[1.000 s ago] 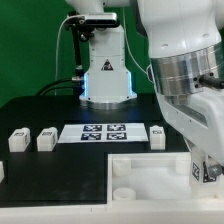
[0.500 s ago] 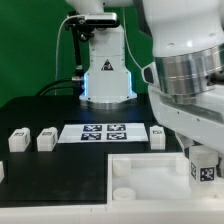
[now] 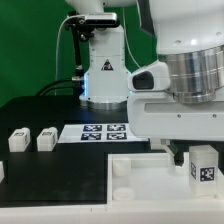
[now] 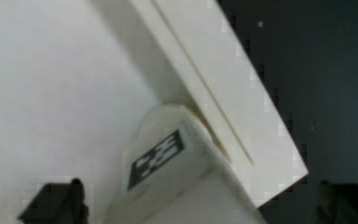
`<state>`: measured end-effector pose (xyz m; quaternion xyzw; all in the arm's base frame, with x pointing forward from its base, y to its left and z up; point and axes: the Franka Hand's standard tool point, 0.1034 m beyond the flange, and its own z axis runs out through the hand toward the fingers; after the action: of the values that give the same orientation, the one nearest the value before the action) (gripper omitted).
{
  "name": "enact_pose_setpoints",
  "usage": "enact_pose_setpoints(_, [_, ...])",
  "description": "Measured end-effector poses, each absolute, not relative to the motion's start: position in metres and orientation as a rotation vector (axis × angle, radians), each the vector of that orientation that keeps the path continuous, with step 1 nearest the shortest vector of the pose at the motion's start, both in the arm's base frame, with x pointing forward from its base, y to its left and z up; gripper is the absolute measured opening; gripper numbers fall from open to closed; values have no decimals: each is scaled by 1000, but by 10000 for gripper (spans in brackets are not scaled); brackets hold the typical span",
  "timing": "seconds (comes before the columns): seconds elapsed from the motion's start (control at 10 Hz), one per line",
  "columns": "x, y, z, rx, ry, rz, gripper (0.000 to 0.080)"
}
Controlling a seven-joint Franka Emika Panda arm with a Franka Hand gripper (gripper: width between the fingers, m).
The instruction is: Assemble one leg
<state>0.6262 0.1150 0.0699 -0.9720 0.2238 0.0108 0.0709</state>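
A white leg [image 3: 203, 165] with a black-and-white marker tag stands upright at the corner of the large white tray-like part [image 3: 150, 178], at the exterior view's right. In the wrist view the same leg [image 4: 167, 160] lies against the tray's wall [image 4: 211, 70]. My gripper [image 4: 201, 205] is open. Its dark fingers [image 4: 55, 200] stand wide on either side of the leg and do not touch it. In the exterior view the hand hangs just above and left of the leg. Two more legs [image 3: 18, 140] [image 3: 45, 140] stand at the left.
The marker board [image 3: 103, 132] lies in the middle of the black table. Another white piece [image 3: 2, 172] shows at the left edge. The robot base [image 3: 105, 75] stands at the back. My arm hides the table's right side.
My gripper has let go of the leg at the tray's corner. The leg stays standing there.
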Motion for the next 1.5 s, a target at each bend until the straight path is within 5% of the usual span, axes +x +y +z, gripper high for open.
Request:
enact_pose_setpoints(0.2, [631, 110, 70, -2994, 299, -59, 649])
enact_pose_setpoints(0.5, [631, 112, 69, -2979, 390, -51, 626])
enact_pose_setpoints(0.6, [630, 114, 69, -2926, 612, -31, 453])
enact_pose_setpoints(0.7, [630, 114, 69, -2897, 726, -19, 453])
enact_pose_setpoints(0.8, [630, 113, 69, -2857, 871, -8, 302])
enact_pose_setpoints(1.5, [628, 102, 66, -2056, 2052, 178, 301])
